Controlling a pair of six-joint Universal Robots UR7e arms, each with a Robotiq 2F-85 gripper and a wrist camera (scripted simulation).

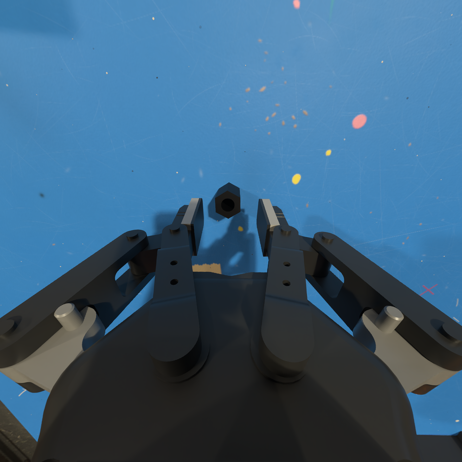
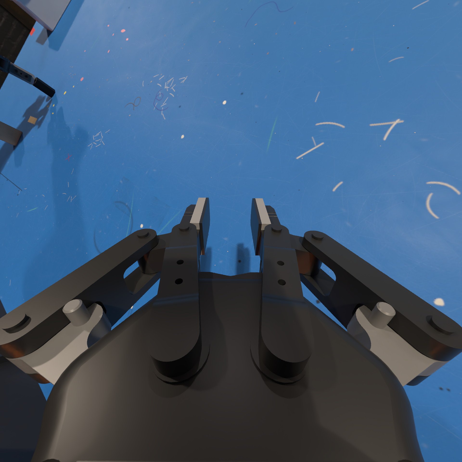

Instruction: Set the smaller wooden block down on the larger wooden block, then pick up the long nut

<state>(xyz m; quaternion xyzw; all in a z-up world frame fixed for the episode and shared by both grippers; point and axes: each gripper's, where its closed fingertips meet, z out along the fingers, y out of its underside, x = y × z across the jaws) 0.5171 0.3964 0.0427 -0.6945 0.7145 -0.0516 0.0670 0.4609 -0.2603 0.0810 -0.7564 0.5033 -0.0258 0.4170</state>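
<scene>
In the left wrist view the long black hex nut (image 1: 227, 203) stands on end on the blue table (image 1: 125, 125), its hole facing the camera. My left gripper (image 1: 230, 200) is open, with one finger on each side of the nut and a gap to both pads. A flat tan scrap with a ragged edge shows as a small patch behind the gripper's palm. My right gripper (image 2: 230, 200) is open and empty over bare table. A flat tan scrap shows far left in that view.
In the right wrist view the other gripper's finger (image 2: 42, 87) reaches in at the far left, with a dark post (image 2: 12, 32) and a white box (image 2: 45, 12) at the top left corner. A grey flat piece (image 2: 10, 136) lies at the left edge.
</scene>
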